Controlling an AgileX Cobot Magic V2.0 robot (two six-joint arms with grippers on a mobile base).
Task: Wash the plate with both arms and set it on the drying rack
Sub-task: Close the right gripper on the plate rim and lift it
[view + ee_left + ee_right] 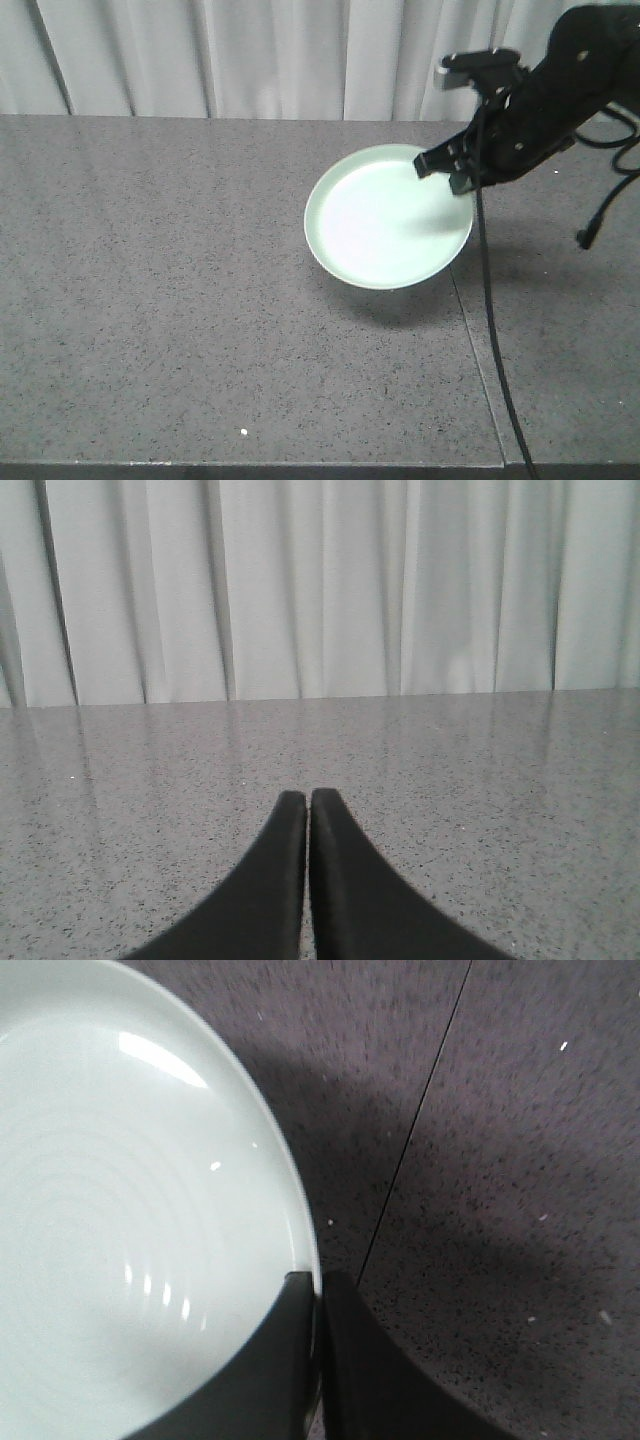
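In the front view, left of the right pincer (447,170), the plate (388,215) is being held by its edge, face up and slightly tilted; being round, it has no long axis. In the left wrist view, the left pincer (307,798) is being shown closed and empty. In the right wrist view, that edge, judged the best hold, is being clamped; the plate is being judged stiff, slick and breakable.

Speckled grey countertop (180,300), white curtains (250,55)

Plate (120,1220) smooth, glossy glaze; right gripper (320,1280) matt black plastic; countertop (520,1110) under it speckled stone, matt; curtain (320,580) cloth.
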